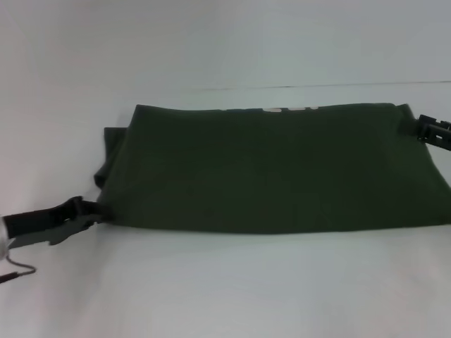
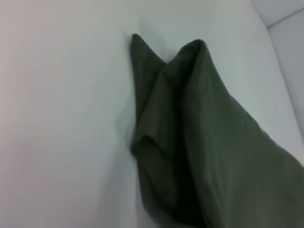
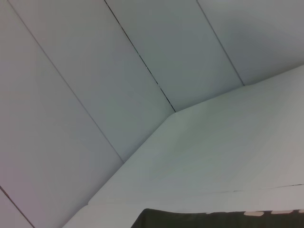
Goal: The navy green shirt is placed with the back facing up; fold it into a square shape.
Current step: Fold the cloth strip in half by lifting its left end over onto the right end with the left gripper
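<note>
Olive-green soft cotton shirt point(image 1: 271, 169) lies limp and light on the white surface point(image 1: 225, 289); left gripper point(image 1: 90, 210) pinches its near-left corner, right gripper point(image 1: 431, 129) is at its far-right corner; whether that one grips, I cannot tell.

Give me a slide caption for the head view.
Left gripper and right gripper at opposite corners of the partly folded navy green shirt.

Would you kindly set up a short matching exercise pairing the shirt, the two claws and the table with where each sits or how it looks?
1. navy green shirt
2. left claw
3. right claw
4. table

A. at the shirt's far right corner
B. white surface beneath everything
C. folded into a wide band
D. at the shirt's near left corner

Pairs: 1-C, 2-D, 3-A, 4-B
</note>
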You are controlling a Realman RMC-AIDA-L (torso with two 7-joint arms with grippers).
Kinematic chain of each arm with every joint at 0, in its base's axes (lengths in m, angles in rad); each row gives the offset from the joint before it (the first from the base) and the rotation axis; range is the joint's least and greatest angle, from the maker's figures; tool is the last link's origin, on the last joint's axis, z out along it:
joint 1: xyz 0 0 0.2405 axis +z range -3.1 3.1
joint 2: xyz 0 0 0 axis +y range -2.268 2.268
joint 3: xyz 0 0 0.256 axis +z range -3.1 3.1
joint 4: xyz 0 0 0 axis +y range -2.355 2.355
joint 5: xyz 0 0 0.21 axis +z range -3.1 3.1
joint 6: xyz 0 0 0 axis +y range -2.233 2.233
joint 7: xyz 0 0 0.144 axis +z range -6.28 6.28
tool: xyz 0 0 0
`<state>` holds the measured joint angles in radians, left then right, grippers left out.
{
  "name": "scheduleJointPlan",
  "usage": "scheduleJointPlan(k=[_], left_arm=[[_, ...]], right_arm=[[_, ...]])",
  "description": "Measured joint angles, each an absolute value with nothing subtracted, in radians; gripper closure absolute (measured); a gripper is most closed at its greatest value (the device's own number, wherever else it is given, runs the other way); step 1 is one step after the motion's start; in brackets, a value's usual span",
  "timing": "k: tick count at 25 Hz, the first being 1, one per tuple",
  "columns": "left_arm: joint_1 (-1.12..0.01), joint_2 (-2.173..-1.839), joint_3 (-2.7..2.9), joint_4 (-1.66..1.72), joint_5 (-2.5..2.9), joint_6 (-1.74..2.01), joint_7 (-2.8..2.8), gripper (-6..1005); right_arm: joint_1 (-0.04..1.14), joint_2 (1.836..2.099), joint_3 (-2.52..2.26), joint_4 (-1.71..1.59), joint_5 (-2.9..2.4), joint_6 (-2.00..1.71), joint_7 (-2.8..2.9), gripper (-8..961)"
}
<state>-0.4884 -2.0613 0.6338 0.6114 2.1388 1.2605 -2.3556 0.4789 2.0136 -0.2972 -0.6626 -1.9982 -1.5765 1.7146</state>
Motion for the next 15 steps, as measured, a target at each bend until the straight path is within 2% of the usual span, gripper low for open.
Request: scheduleJointPlan(k=[6, 15], left_arm=[[-0.379, -2.066, 0.614, 0.661, 2.046, 1.276, -2.333, 956], [-0.317, -2.028, 0.437, 0.678, 2.047, 1.270, -2.287, 955]], right_arm=[[0.486, 2.015, -0.291, -0.661, -1.995, -1.572, 1.716, 54], [0.517, 2.022, -0.295, -0.627, -1.991, -1.538, 1.716, 53]])
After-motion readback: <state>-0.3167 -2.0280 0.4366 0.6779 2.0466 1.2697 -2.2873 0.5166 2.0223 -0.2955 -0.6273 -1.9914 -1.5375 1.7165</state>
